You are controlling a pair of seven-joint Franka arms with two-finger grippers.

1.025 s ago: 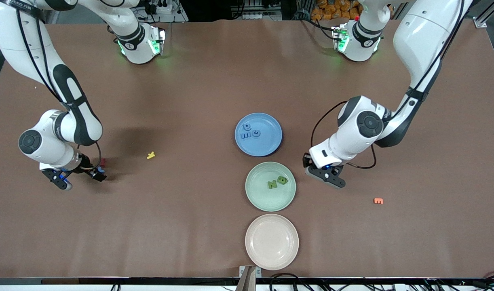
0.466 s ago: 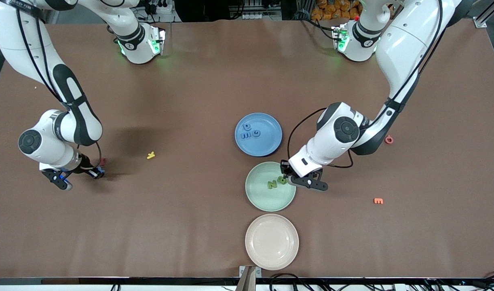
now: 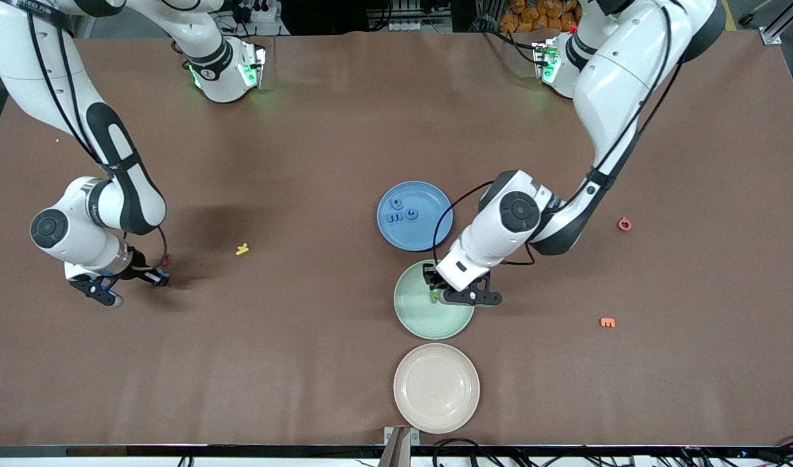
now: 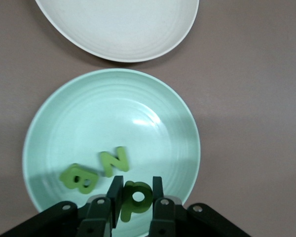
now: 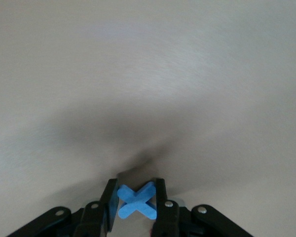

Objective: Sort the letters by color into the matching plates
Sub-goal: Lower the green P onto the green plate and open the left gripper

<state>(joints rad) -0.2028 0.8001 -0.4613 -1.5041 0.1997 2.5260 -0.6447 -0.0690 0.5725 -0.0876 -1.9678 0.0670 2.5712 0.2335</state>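
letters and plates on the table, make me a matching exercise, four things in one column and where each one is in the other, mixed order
Things:
1. green P
2. blue X
3. green N
4. beige plate

Places:
A. lying in the green plate
B. gripped in the left tool above the green plate
C. nearest the front camera, nothing in it
D. gripped in the right tool at the right arm's end of the table

Pairs: 1-B, 2-D, 3-A, 4-C

Three plates: blue (image 3: 414, 216), mint green (image 3: 429, 314), beige (image 3: 436, 388). Eleven letters (image 4: 113, 162) visible: three blue in the blue plate, one more blue, three green, one yellow, one orange, two red.
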